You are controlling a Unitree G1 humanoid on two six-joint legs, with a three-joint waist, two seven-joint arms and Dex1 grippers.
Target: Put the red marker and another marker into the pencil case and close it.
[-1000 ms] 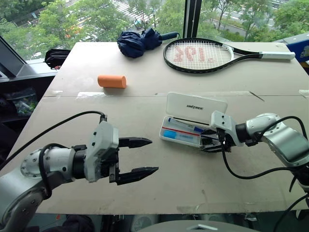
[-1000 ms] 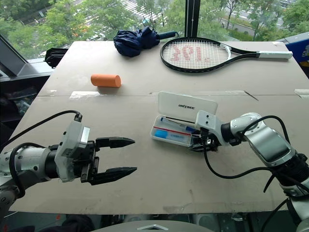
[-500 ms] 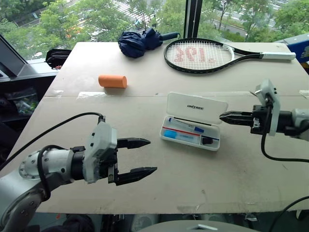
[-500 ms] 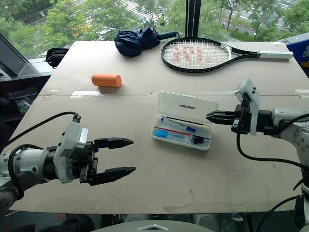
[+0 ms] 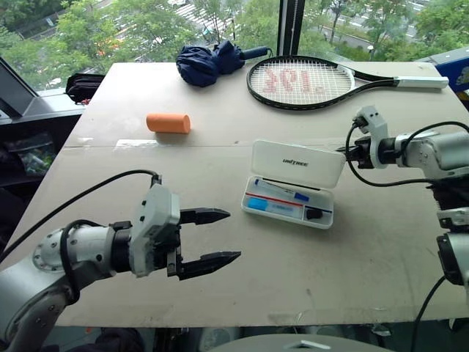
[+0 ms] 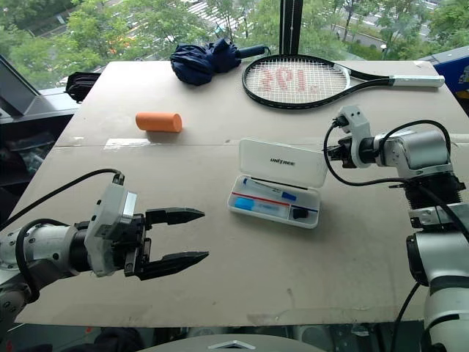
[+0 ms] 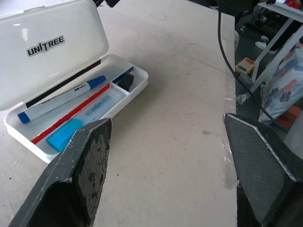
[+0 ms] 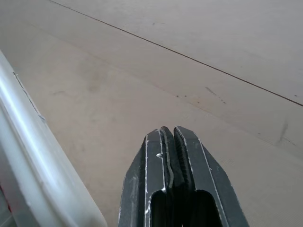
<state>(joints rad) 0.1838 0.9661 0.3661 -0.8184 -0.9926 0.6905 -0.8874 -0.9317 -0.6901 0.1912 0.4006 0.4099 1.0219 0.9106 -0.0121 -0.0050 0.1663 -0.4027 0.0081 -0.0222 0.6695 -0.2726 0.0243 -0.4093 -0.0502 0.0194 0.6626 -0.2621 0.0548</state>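
Note:
The white pencil case lies open at the table's middle, its lid tilted up at the back. In its tray lie a white marker with a blue cap, a blue highlighter and a thin red strip. A short dark piece sits in the end compartment. I cannot tell which of these is the red marker. My right gripper is shut and empty, close behind the lid's right edge. Near the front left, my left gripper hangs open and empty, pointing toward the case.
An orange cylinder lies at the left rear. A tennis racket and a folded dark blue umbrella lie along the far edge. A black bag sits beyond the table's left rear corner.
My right gripper left the case's right end, shut, and swung up and back to the lid's right edge. The dark piece now shows in the end compartment. The left gripper kept still.

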